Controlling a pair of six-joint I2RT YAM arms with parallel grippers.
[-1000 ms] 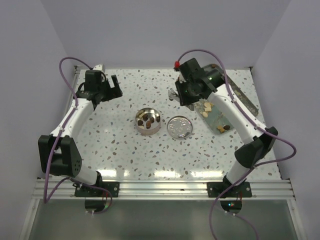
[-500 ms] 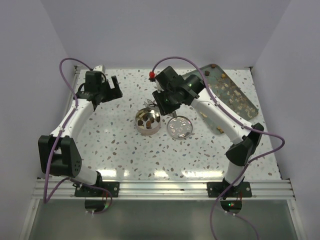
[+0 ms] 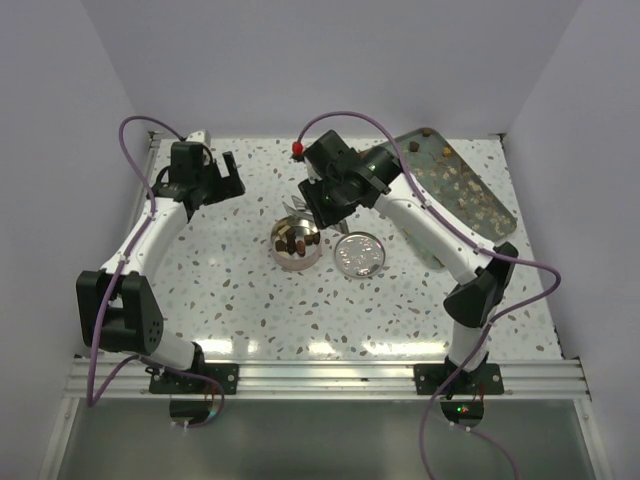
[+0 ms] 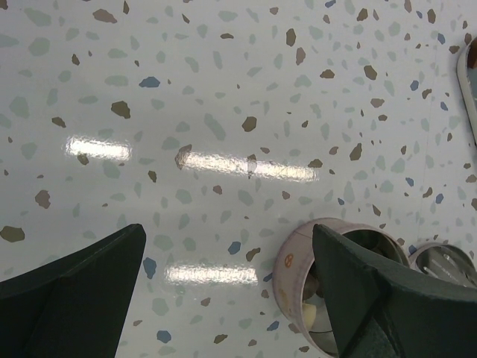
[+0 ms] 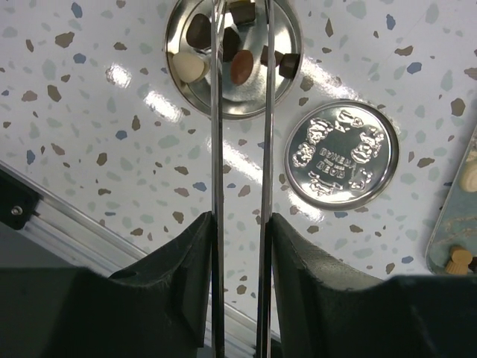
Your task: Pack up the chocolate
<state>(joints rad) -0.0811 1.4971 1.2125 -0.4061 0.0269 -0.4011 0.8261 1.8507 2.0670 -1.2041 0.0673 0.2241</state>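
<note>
Right hand [image 5: 240, 239], gripping tongs [image 5: 217, 149], has swung from tray [image 3: 505, 215] to tin [image 5: 186, 93] to drop chocolate [image 5: 241, 66] in; left hand [image 4: 227, 246] waits open.

**Tin mid-tabletop, lid at its right, tray in the far right corner**

The tin [image 3: 296, 262] stands near the middle of the tabletop [image 3: 230, 300], a little toward the left edge. Several chocolate pieces [image 5: 241, 67] lie inside it. The lid [image 3: 360, 255] lies flat just to the tin's right, close but not touching. The tray [image 3: 497, 214] sits in the far right corner, slanting along the right edge, with more pieces [image 3: 455, 185] on it. The tongs [image 5: 216, 149], between the fingers of the right gripper [image 5: 238, 224], reach over the tin from its far side. The left gripper [image 4: 227, 231] hangs near the far left corner, well apart from the tin.
</note>
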